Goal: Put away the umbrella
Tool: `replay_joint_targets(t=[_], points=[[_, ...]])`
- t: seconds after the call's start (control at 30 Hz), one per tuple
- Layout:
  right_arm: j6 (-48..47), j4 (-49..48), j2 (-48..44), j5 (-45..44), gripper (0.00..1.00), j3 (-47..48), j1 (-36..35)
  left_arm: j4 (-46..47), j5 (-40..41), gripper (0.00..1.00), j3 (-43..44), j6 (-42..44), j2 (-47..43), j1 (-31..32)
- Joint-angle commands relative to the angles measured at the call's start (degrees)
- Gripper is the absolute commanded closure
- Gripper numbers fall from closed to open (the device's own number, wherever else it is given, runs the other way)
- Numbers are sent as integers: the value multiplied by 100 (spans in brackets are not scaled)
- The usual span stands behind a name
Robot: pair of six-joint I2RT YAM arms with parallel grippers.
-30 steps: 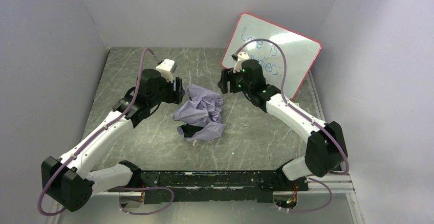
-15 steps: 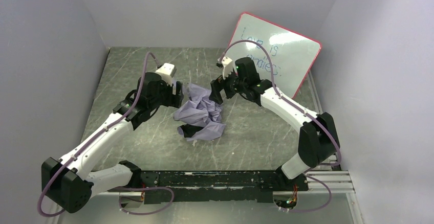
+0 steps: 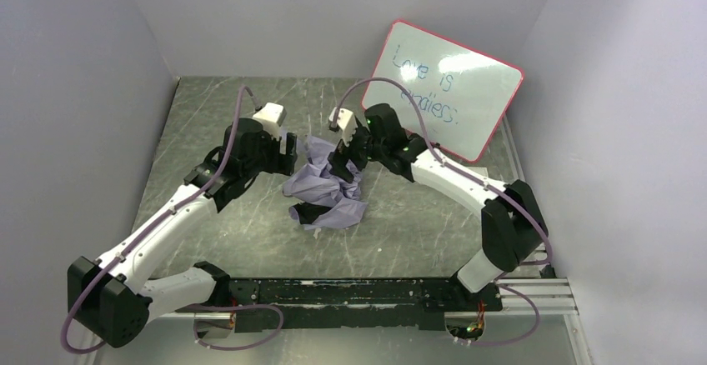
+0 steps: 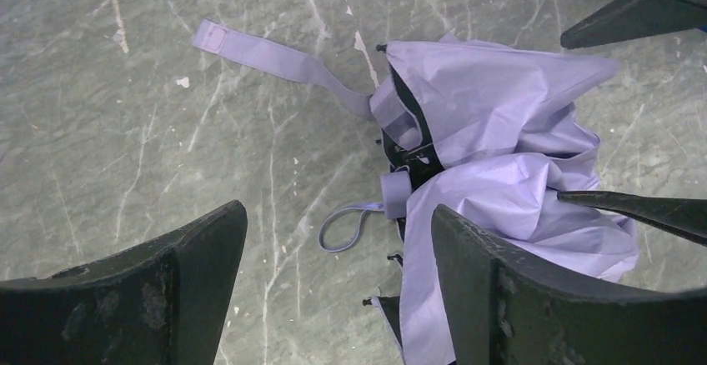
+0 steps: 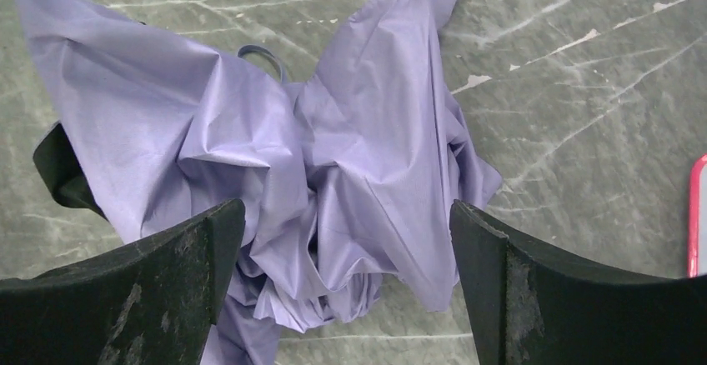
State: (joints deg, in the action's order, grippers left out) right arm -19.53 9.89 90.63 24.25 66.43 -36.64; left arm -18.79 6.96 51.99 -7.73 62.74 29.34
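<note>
Grey table (image 3: pixel 417 215): umbrella (image 3: pixel 327 183) lies near-to-far between left gripper (image 3: pixel 289 150) and right gripper (image 3: pixel 340 165) (both gaping, empty); right is nearer.

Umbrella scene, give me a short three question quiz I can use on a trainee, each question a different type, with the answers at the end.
1. True or false: the umbrella lies on the table neatly rolled and strapped shut.
2. Where is the whiteboard? A: propped at the back right. B: flat at the front left. C: under the umbrella.
3. Fill in: the left pincer and the right pincer both have jaws standing ___.
Key: 1 false, it is a crumpled heap with its strap loose. 2 A. 3 open.
</note>
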Motion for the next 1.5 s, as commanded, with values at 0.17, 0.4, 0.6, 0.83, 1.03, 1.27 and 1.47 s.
replay_joint_targets(t=[0.17,0.4,0.6,0.83,1.03,1.27,1.47], points=[[1291,-1753,-901,-1973,4,-469,-38,-46,945,9,491,-380,-352,-36],[3520,-2787,-1827,-3055,0,-1105,-52,60,1983,4,1174,-1929,-595,-33],[5631,-2750,-2023,-3751,0,-1443,-88,578,2029,4,1056,-3077,-966,-31],[7553,-3402,-1751,-5760,0,-1780,-1352,2713,1128,3,202,-4548,-1428,-28],[8321,-3524,-732,-5810,0,-927,-1973,3378,751,3,329,-4533,-1250,-25],[7996,-3731,333,-5563,0,183,-2557,3733,497,3,288,-4189,-1126,-17],[7610,-3810,766,-5268,0,677,-2703,3742,356,3,245,-3942,-1088,0]])
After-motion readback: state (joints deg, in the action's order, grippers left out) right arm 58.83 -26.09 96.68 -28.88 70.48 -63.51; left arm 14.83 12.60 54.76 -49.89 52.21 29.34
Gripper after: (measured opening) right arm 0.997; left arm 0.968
